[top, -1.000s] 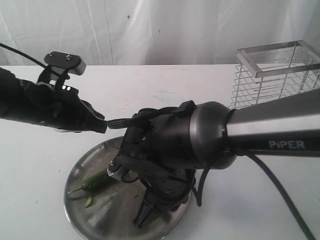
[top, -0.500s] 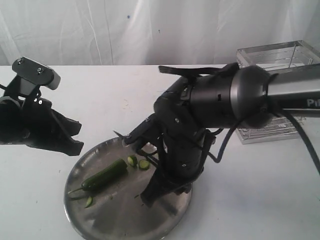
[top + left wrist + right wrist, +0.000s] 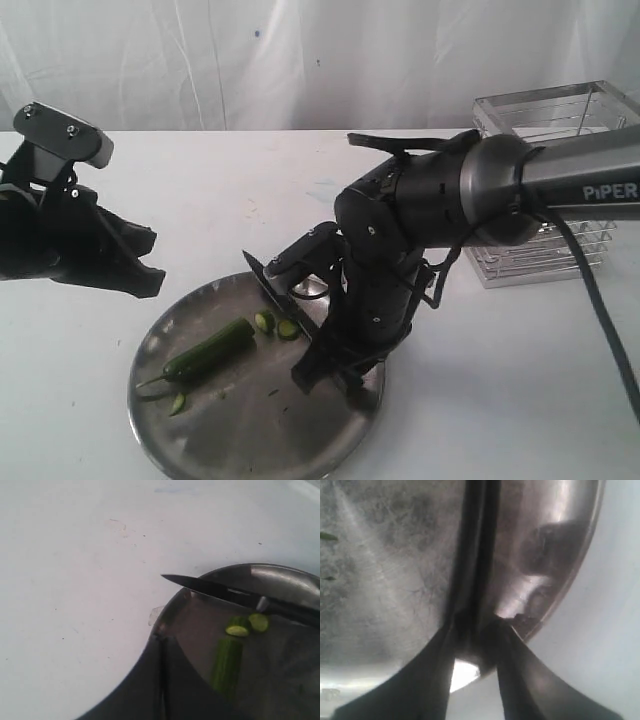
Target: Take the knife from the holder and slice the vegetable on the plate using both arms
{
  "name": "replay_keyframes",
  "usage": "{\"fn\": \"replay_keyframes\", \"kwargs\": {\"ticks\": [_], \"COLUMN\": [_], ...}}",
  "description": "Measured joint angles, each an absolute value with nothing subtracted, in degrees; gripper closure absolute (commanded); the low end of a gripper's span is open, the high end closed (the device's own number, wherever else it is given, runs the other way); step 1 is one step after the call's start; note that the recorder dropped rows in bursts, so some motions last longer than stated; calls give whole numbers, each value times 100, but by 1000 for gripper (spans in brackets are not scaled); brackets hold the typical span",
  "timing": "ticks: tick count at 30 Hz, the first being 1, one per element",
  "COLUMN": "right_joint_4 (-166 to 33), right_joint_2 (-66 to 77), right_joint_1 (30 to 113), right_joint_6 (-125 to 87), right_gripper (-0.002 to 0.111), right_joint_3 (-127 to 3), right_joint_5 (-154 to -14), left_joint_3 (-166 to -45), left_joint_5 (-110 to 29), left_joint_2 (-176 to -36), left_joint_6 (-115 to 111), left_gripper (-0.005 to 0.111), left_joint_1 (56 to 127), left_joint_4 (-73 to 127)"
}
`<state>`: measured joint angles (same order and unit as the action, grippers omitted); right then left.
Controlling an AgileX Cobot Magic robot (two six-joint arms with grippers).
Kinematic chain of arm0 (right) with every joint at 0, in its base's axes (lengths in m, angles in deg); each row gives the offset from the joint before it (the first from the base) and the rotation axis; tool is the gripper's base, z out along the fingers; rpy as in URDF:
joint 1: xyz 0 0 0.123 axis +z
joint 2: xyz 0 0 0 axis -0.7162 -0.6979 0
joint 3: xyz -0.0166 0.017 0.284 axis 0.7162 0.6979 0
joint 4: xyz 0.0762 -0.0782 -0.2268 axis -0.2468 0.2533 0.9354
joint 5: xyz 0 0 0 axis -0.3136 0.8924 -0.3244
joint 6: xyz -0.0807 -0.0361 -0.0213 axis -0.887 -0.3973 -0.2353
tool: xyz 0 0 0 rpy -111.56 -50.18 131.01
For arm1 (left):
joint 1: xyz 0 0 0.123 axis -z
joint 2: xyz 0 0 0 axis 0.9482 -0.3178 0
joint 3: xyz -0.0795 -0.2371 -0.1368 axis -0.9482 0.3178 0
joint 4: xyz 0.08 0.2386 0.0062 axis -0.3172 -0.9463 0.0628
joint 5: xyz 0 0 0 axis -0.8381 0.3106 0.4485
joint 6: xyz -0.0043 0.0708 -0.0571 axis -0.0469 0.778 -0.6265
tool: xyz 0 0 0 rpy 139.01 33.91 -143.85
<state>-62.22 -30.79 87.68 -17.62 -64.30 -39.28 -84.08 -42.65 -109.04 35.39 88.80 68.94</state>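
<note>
Gripping the knife [image 3: 272, 287], the right pincer [image 3: 325, 372] stands over the plate [image 3: 200, 430]; the vegetable [image 3: 208, 350] lies beside the blade, well apart from the closed, empty left pincer [image 3: 140, 265].

One knife [image 3: 268, 287], three cut slices [image 3: 276, 325]

Tool clamped over steel plate

The right tool [image 3: 479, 630] grips a dark handle [image 3: 479, 545] above the scratched, reflective plate [image 3: 385, 580], whose rim meets the pale surface [image 3: 615, 605].
</note>
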Motion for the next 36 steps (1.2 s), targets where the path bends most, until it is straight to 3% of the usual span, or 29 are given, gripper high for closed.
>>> {"fn": "replay_keyframes", "kwargs": {"ticks": [2,5,6,8,9,13,20,27,36], "right_joint_4": [-6234,-6085,-5926,-5363,-5093,-4725,-4349,-4241,-4343], "right_joint_2": [-3138,-2997,-2786,-2293,-2037,-683,1631,4661,7020], "right_joint_1": [8768,8768,8768,8768,8765,8469,6944,6603,6583], "right_joint_6": [-1762,-1762,-1762,-1532,-1358,-1094,-510,-42,-17], "right_gripper": [65,69,76,107,108,108,108,108,108], "right_joint_3": [-6430,-6430,-6430,-6430,-6430,-6265,-5161,-3000,-2572], "right_joint_5": [-3826,-3335,-3244,-3253,-3267,-3757,-5066,-6653,-6064], "left_joint_3": [-8408,-8398,-8384,-8386,-8386,-8300,-7810,-7184,-7077], "left_joint_5": [-4218,-4006,-4000,-4099,-4110,-3902,-3272,-3368,-3454], "left_joint_2": [-10904,-10709,-10509,-10082,-9903,-9274,-7931,-6102,-5364], "left_joint_6": [3539,3539,3539,3485,3387,3153,3026,2707,2766], "left_gripper": [107,107,107,107,107,107,107,107,107], "left_joint_1": [8880,8880,8880,8834,8734,7851,6161,6032,6032], "left_joint_4": [6886,6886,6886,6923,7000,7214,6760,6685,6586]}}
